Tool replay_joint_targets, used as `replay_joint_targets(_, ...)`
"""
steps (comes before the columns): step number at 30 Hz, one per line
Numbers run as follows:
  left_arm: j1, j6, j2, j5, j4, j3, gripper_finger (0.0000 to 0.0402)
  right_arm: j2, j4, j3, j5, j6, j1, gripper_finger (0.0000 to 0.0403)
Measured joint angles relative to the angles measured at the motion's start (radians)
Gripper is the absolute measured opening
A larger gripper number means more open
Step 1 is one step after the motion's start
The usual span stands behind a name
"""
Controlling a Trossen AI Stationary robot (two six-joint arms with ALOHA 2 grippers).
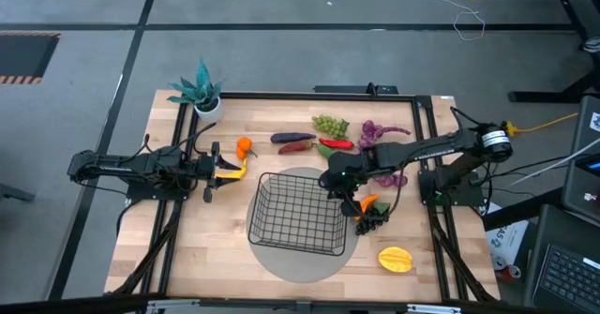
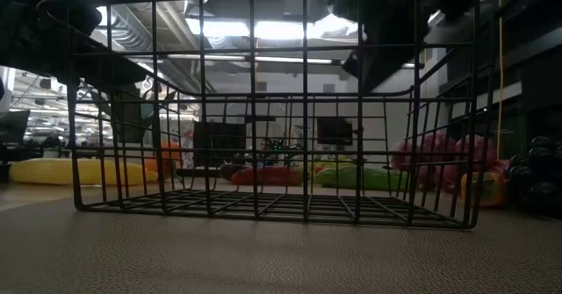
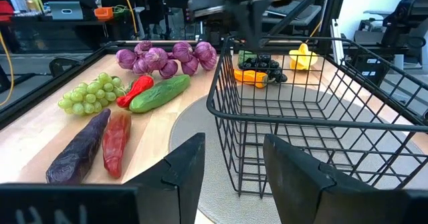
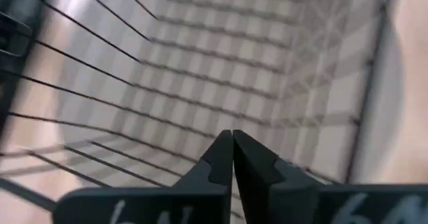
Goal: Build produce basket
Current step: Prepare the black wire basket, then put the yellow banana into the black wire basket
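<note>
Nearest the front edge of the surface [image 1: 187, 258] lies a yellow starfruit [image 1: 396, 259], right of the grey round mat [image 1: 281, 262] that carries the black wire-mesh basket [image 1: 298, 214]. Basket: upright, empty, roughly central on the surface. Right hand [image 1: 349, 200]: fingers pressed together with nothing between them, poised over the basket's right rim, the wrist view looking down into the mesh floor. Just beside it, outside the basket, a bunch of dark grapes [image 1: 371, 220] rests against an orange bell pepper. Left hand [image 1: 212, 171]: at the left of the surface, fingers parted and empty, aimed at the basket, with a yellow banana [image 1: 231, 172] just beside it and an orange [image 1: 244, 146] a little beyond. Farther back, in a row: eggplant [image 1: 291, 138], red pepper [image 1: 296, 148], cucumber [image 1: 323, 150], green grapes [image 1: 329, 124], purple onions [image 1: 377, 131]. Far left corner: a teal potted plant [image 1: 200, 93].
</note>
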Motion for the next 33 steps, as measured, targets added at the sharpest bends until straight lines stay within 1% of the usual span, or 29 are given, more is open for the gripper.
replay_joint_targets(3, 0.0, 0.0, 0.0, 0.0, 0.0, 0.0, 0.0147, 0.001, -0.06, 0.0, 0.08, -0.011, -0.019, 0.0006)
replay_joint_targets(6, 0.0, 0.0, 0.0, 0.0, 0.0, 0.0, 0.0147, -0.005, -0.07, 0.0, 0.119, -0.065, -0.038, 0.0007)
replay_joint_targets(9, 0.0, 0.0, 0.0, 0.0, 0.0, 0.0, 0.0147, -0.007, -0.057, 0.0, 0.122, -0.102, -0.057, 0.0016)
replay_joint_targets(14, 0.0, 0.0, 0.0, 0.0, 0.0, 0.0, 0.0147, -0.009, -0.058, 0.0, 0.121, -0.102, -0.068, 0.002)
replay_joint_targets(15, 0.0, 0.0, 0.0, 0.0, 0.0, 0.0, 0.0147, -0.015, -0.056, 0.0, 0.113, -0.101, -0.068, 0.002)
replay_joint_targets(17, 0.0, 0.0, 0.0, 0.0, 0.0, 0.0, 0.0147, -0.031, -0.041, 0.008, 0.062, -0.1, -0.062, 0.002)
replay_joint_targets(19, 0.0, 0.0, 0.0, 0.0, 0.0, 0.0, 0.0147, -0.043, -0.054, 0.049, 0.014, -0.098, -0.047, 0.002)
replay_joint_targets(21, 0.0, 0.0, 0.0, 0.0, 0.0, 0.0, 0.0147, -0.057, -0.086, 0.108, 0.005, -0.099, -0.027, 0.0021)
replay_joint_targets(23, 0.0, 0.0, 0.0, 0.0, 0.0, 0.0, 0.0147, -0.064, -0.13, 0.175, 0.03, -0.099, -0.011, 0.0021)
replay_joint_targets(25, 0.0, 0.0, 0.0, 0.0, 0.0, 0.0, 0.0147, -0.066, -0.219, 0.244, 0.065, -0.097, 0.002, 0.0021)
replay_joint_targets(28, 0.0, 0.0, 0.0, 0.0, 0.0, 0.0, 0.0147, -0.081, -0.348, 0.363, 0.074, -0.049, 0.039, 0.0021)
replay_joint_targets(30, 0.0, 0.0, 0.0, 0.0, 0.0, 0.0, 0.0147, -0.104, -0.43, 0.433, 0.083, -0.049, 0.078, 0.0021)
replay_joint_targets(33, 0.0, 0.0, 0.0, 0.0, 0.0, 0.0, 0.0147, -0.15, -0.508, 0.499, 0.147, -0.048, 0.128, 0.0021)
